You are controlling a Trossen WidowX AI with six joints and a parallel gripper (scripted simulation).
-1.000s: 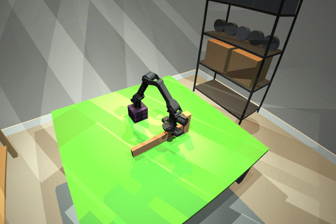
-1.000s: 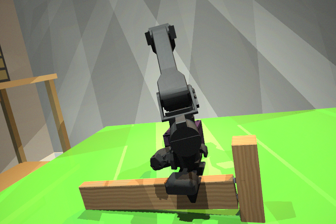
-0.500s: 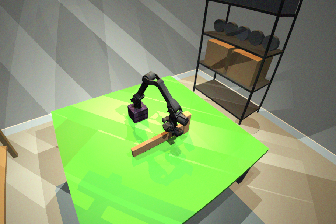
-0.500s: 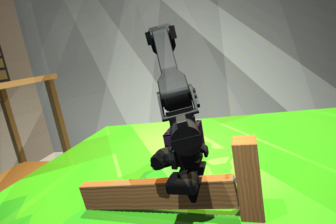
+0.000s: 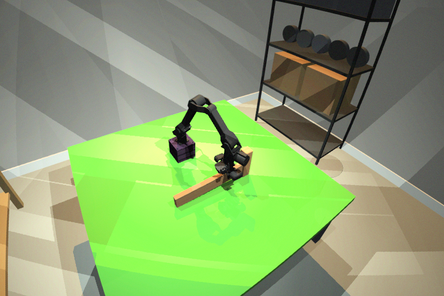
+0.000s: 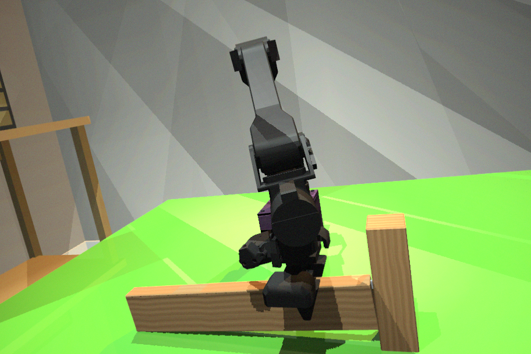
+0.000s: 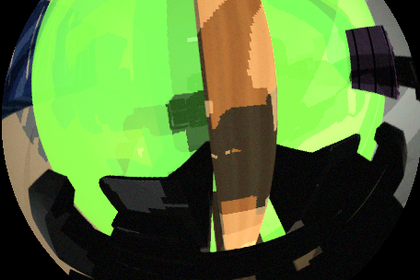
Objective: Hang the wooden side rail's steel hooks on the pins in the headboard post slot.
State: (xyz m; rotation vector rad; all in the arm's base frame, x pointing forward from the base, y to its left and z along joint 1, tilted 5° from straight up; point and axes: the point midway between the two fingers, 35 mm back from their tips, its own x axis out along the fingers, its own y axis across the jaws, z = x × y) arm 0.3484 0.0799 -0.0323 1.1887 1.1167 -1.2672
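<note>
The wooden side rail (image 5: 197, 191) (image 6: 193, 310) (image 7: 237, 62) lies on edge, its far end down at or very near the table. Its other end is slightly above the table and almost against the upright headboard post (image 5: 249, 164) (image 6: 392, 281). A sliver of grey steel hook (image 6: 371, 283) shows at the top of the narrow joint in the exterior view. The lower hook, slot and pins are hidden, so hook seating cannot be seen. My gripper (image 5: 228, 175) (image 6: 303, 287) (image 7: 227, 144) is shut on the rail, nearer the post than the far end, one finger on each side.
The green table (image 5: 150, 235) (image 6: 463, 230) carries the purple block (image 5: 182, 152) (image 6: 264, 220) (image 7: 372, 59) under the arm's base. A black shelf rack (image 5: 349, 95) stands beyond the table. Wooden furniture (image 5: 3, 235) (image 6: 85, 170) stands off the left side.
</note>
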